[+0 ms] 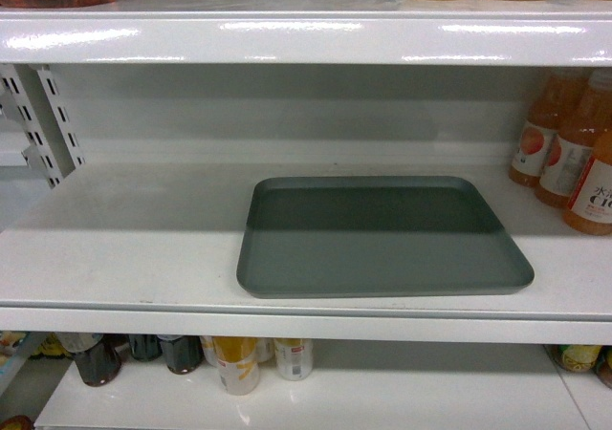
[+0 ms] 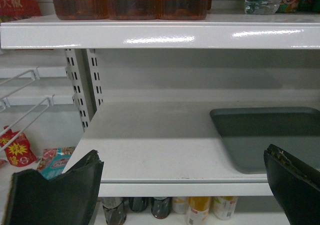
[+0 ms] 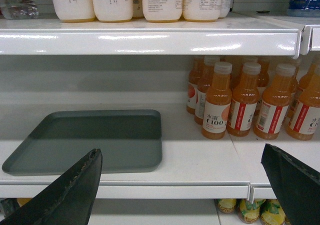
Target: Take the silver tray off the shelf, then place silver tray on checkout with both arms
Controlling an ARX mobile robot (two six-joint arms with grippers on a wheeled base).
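Nothing done yet: silver tray [image 1: 382,237] sits untouched on shelf [image 1: 134,248], both our grippers [image 2: 182,177] [image 3: 182,177] spread apart w/ nothing held, checkout unseen.

silver tray [image 1: 382,239]: grey-green, flat, empty | on white shelf [image 1: 124,248], right of centre, near front lip

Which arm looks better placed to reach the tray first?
Right, probably. In its wrist view the silver tray fills the lower left, just above the open right gripper. The left gripper, also open, sees only the tray's left part at right. Neither touches it yet.
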